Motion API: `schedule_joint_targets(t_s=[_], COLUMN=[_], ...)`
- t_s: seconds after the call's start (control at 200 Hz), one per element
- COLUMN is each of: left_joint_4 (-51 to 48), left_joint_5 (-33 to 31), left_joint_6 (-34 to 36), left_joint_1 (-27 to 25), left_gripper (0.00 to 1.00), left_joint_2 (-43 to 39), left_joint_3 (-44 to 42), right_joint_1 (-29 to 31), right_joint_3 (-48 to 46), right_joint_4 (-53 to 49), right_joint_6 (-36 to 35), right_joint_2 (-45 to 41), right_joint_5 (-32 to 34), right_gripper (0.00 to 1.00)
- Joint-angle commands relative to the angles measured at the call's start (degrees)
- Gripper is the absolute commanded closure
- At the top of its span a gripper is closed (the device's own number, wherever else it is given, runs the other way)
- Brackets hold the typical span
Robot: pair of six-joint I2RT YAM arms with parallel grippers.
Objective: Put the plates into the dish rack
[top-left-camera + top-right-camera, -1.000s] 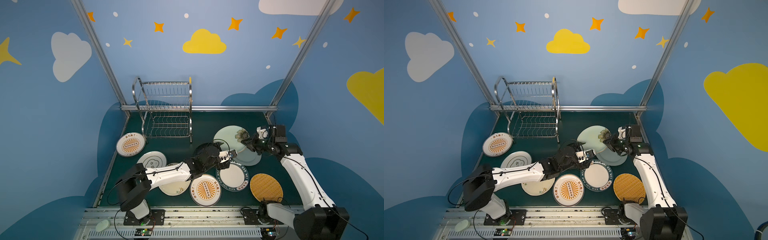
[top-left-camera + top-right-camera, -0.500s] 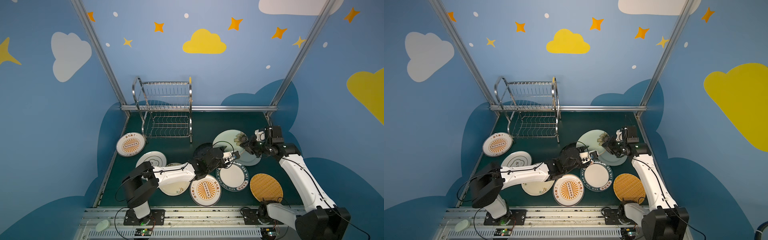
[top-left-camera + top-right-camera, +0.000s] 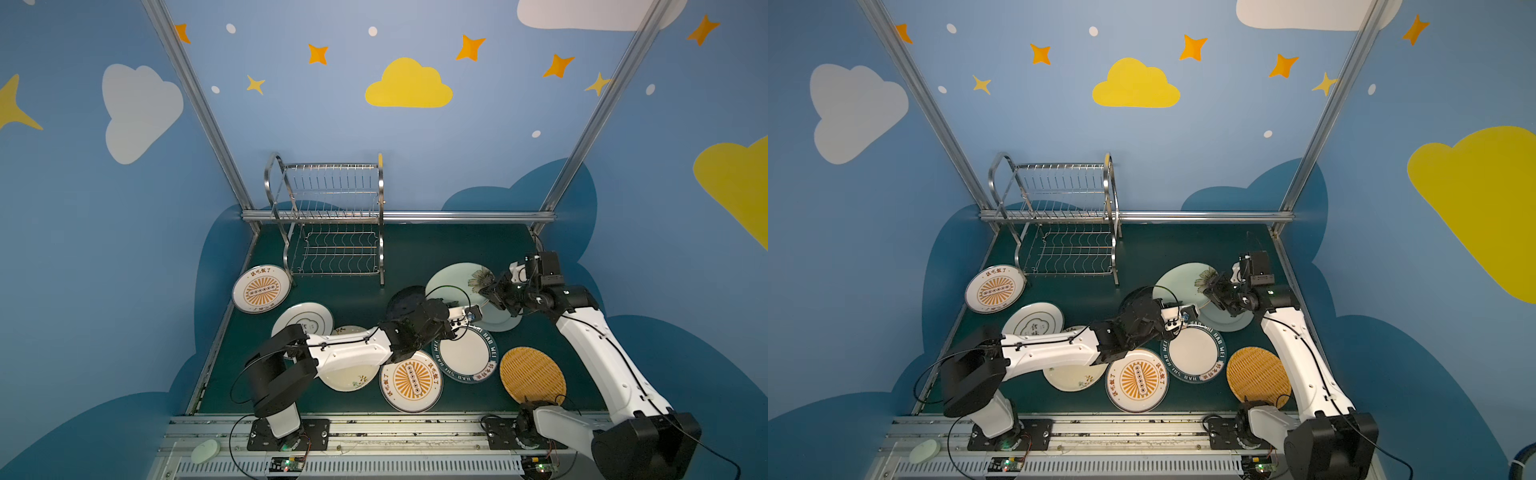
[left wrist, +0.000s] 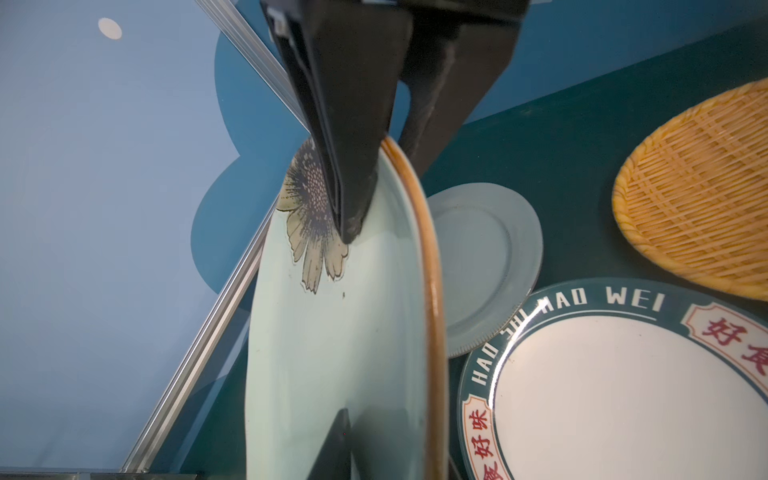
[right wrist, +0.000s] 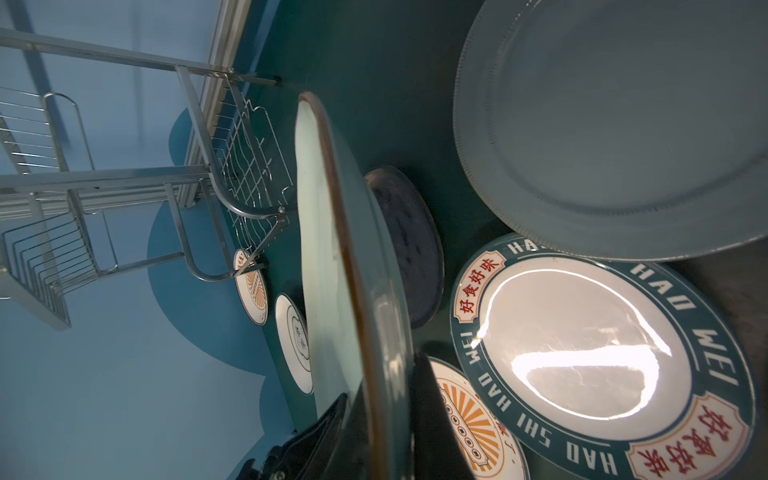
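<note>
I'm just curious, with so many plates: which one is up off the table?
The pale green flower-print plate, pinched by the right gripper; all the others lie on the table.

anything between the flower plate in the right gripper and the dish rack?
Only part of the black plate. Otherwise bare mat lies between the flower plate, pinched by the right gripper, and the dish rack. The black plate lies flat, probably low enough.

You face blue walls (image 3: 332, 124): orange stars (image 3: 318, 54) flank the yellow cloud (image 3: 408, 85), and a dark green mat (image 3: 449, 249) lies below it.
</note>
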Motion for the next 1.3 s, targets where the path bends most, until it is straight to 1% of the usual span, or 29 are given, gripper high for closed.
schedule_joint_targets(t_s=[0.0,0.055,0.075,0.28,0.38,0.426,0.431,0.436,0.511,0.536,0.541,0.551,0.576,0.616,0.681,0.786,0.916,1.011,1.136,1.292], left_joint_4=[0.51,0.08,-0.08,-1.73,-2.38,-2.34,-2.37,-2.39,-2.36,-2.39,-2.4,-2.34,-2.24,-2.07,-3.04,-3.36,-4.17,-3.87,-4.38,-1.63], left_joint_5=[-0.8,-1.0,-1.09,-1.64,-3.0,-3.94,-4.06,-4.13,-4.9,-5.06,-5.2,-5.41,-5.84,-6.73,-7.14,-8.16,-11.1,-13.54,-16.01,-17.11], left_joint_6=[-5.27,-5.6,-5.75,-6.9,-6.86,-6.95,-6.97,-6.98,-7.33,-7.54,-7.53,-7.59,-7.76,-8.2,-8.84,-9.91,-11.74,-13.26,-14.62,-15.19], left_joint_1=[0.45,0.24,0.11,-1.21,-2.22,-2.73,-2.77,-2.83,-3.65,-3.84,-3.89,-4.0,-4.27,-4.51,-4.84,-4.87,-4.86,-4.58,-3.79,-3.04], left_gripper=[0.88,0.95,0.96,0.96,0.96,0.96,0.96,0.96,0.96,0.96,0.96,0.96,0.96,0.96,0.96,0.96,0.96,0.96,0.96,0.96], left_joint_2=[-0.21,-0.66,-0.83,-4.23,-6.12,-7.04,-7.2,-7.32,-9.36,-10.07,-10.21,-10.45,-11.12,-12.3,-14.38,-17.51,-20.67,-22.09,-21.94,-23.19], left_joint_3=[2.16,2.29,2.33,1.53,0.57,0.07,0.07,0.03,-1.18,-1.56,-1.67,-1.83,-2.28,-2.92,-3.94,-6.16,-7.95,-9.02,-8.93,-10.1], right_joint_1=[1.08,1.49,1.6,2.89,3.45,3.71,3.77,3.77,4.11,4.21,4.25,4.26,4.29,4.43,4.69,4.76,4.79,4.76,4.78,4.75], right_joint_3=[3.06,3.04,3.1,3.85,4.24,4.34,4.29,4.29,4.42,4.4,4.42,4.47,4.67,5.15,6.0,6.79,7.84,8.24,7.87,7.01], right_joint_4=[4.69,4.91,4.88,5.19,6.28,6.89,7.02,7.02,8.19,8.68,8.83,8.87,9.12,9.26,9.65,11.85,13.82,14.3,14.2,13.37], right_joint_6=[-0.15,0.09,0.13,0.19,0.3,0.3,0.35,0.35,0.49,0.49,0.42,0.4,0.39,0.01,-0.57,-2.4,-4.77,-5.97,-6.36,-8.05], right_joint_2=[-1.09,-1.07,-1.04,-1.04,-0.76,-0.65,-0.61,-0.61,-0.43,-0.37,-0.35,-0.3,-0.21,-0.03,0.27,0.28,-0.12,0.16,0.67,0.79], right_joint_5=[-2.82,-2.61,-2.46,-1.64,-2.2,-2.26,-2.21,-2.21,-2.14,-2.22,-2.2,-2.23,-2.21,-1.99,-1.35,-0.08,1.69,2.65,2.76,3.08], right_gripper=[1.0,1.0,1.0,1.0,0.99,0.86,0.84,0.84,0.64,0.6,0.58,0.58,0.5,0.43,0.33,0.24,0.2,0.19,0.19,0.18])
